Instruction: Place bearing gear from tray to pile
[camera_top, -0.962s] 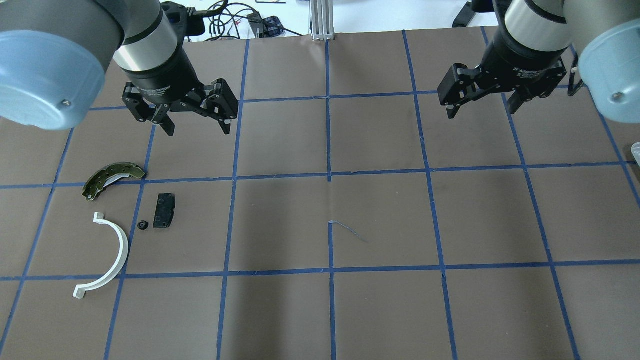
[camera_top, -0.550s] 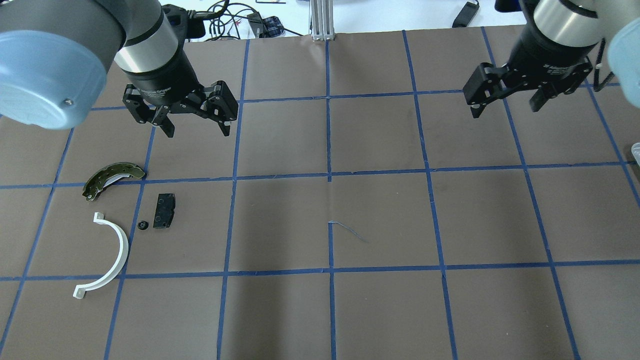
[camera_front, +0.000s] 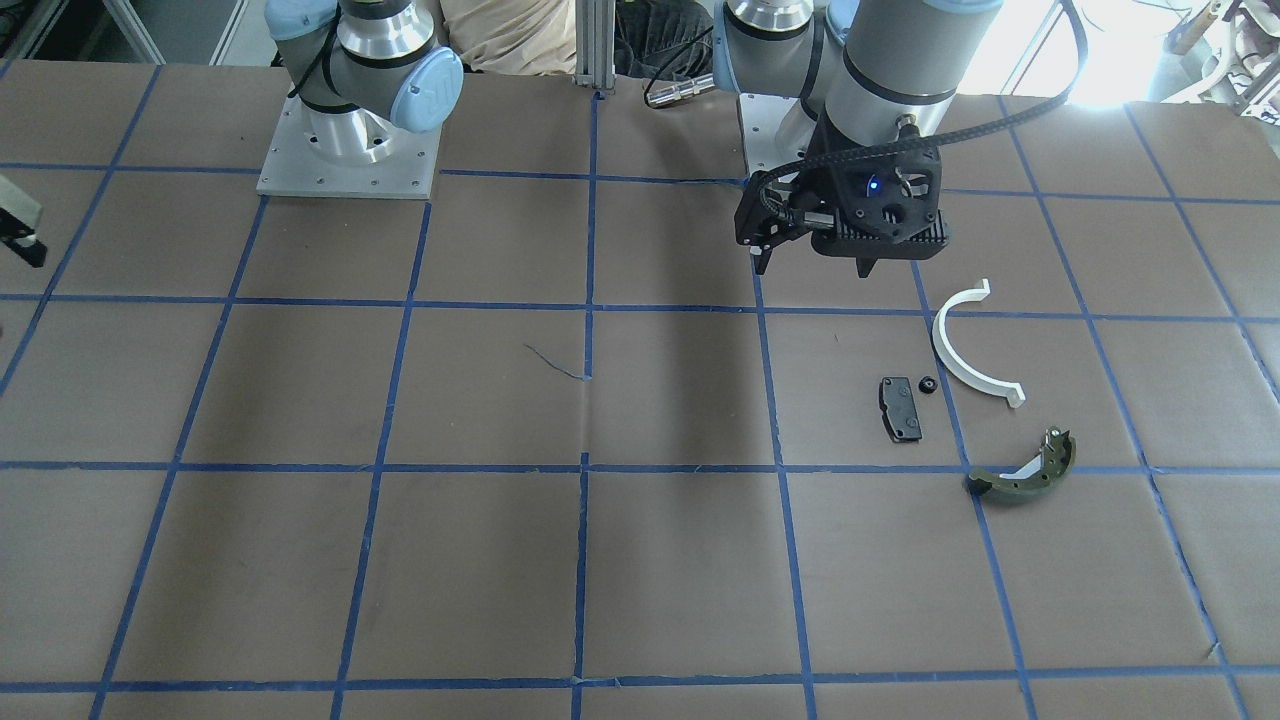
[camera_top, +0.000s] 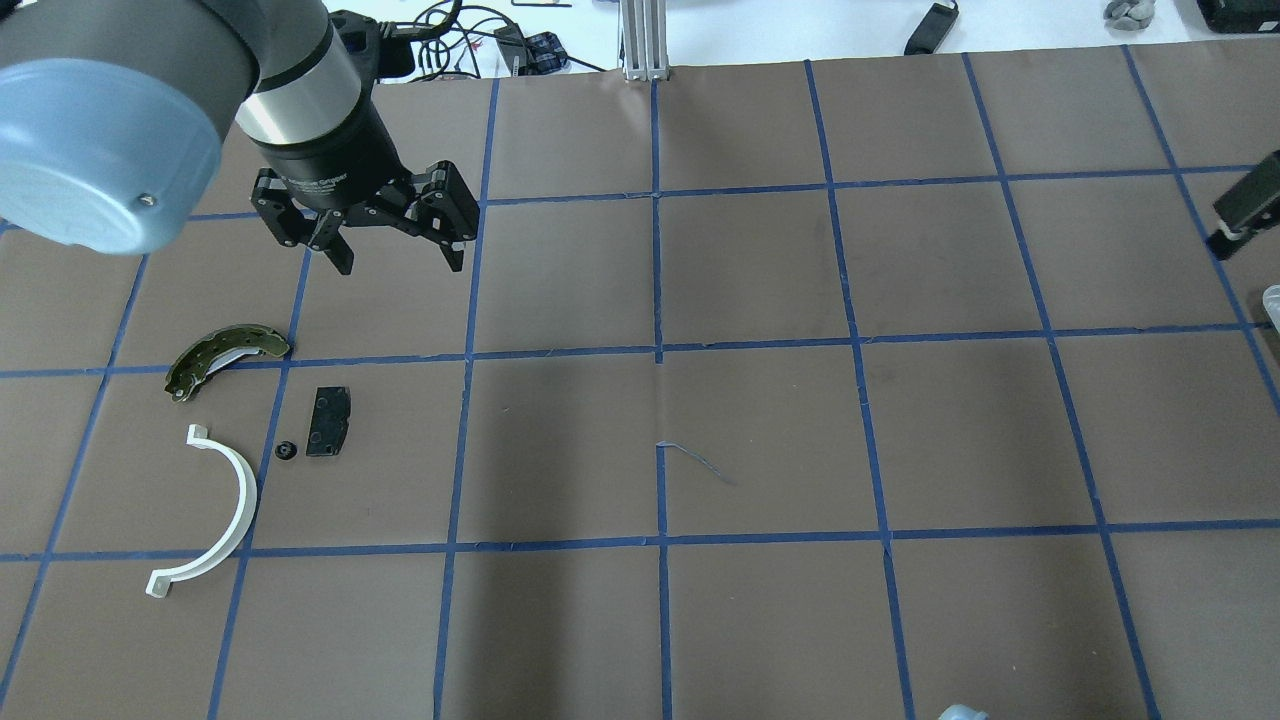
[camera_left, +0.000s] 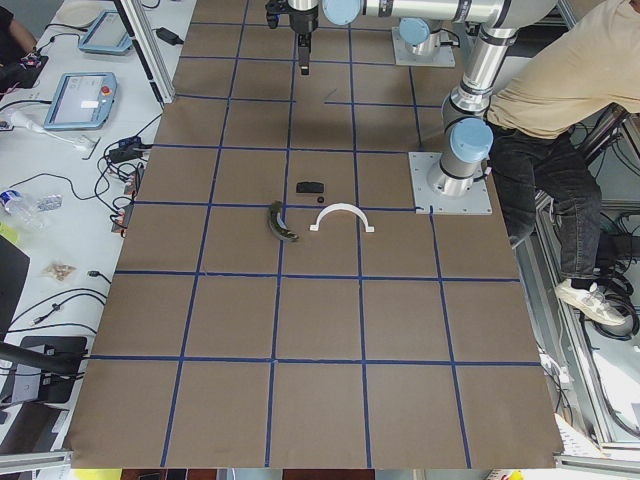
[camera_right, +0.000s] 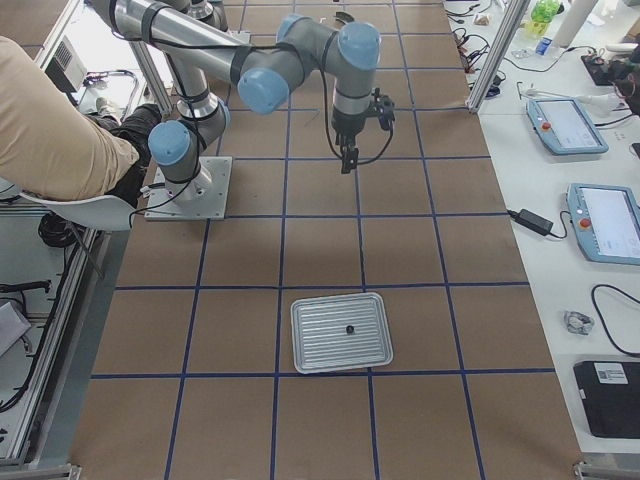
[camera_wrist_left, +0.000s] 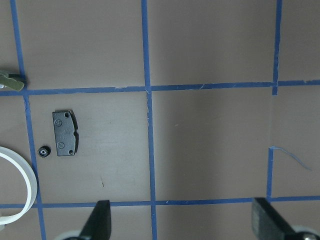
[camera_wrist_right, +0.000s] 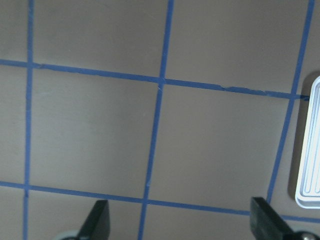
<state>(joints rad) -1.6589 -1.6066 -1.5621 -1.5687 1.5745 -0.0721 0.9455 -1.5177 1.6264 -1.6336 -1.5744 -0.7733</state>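
One small black bearing gear (camera_right: 349, 329) lies in the ribbed metal tray (camera_right: 312, 350). Another gear (camera_top: 285, 450) rests in the pile, between a black rectangular pad (camera_top: 328, 422) and a white half-ring strip (camera_top: 225, 510), with an olive-green curved shoe (camera_top: 225, 358) behind them. My left gripper (camera_top: 398, 262) hangs open and empty above the table, beyond the pile. In the right wrist view my right gripper (camera_wrist_right: 182, 225) is open and empty, and the tray's edge (camera_wrist_right: 312, 150) shows at the right. Only one finger (camera_top: 1245, 210) of the right gripper shows in the overhead view.
Brown paper with blue tape grid lines covers the table. The two robot base plates (camera_front: 350, 150) stand at the robot's side. A person in a beige shirt (camera_left: 560, 100) sits behind the robot. An aluminium post (camera_top: 645, 40) rises at the far edge.
My right gripper has swept to the right, almost out of the overhead view. The left gripper has barely moved, and the pile parts lie as before.
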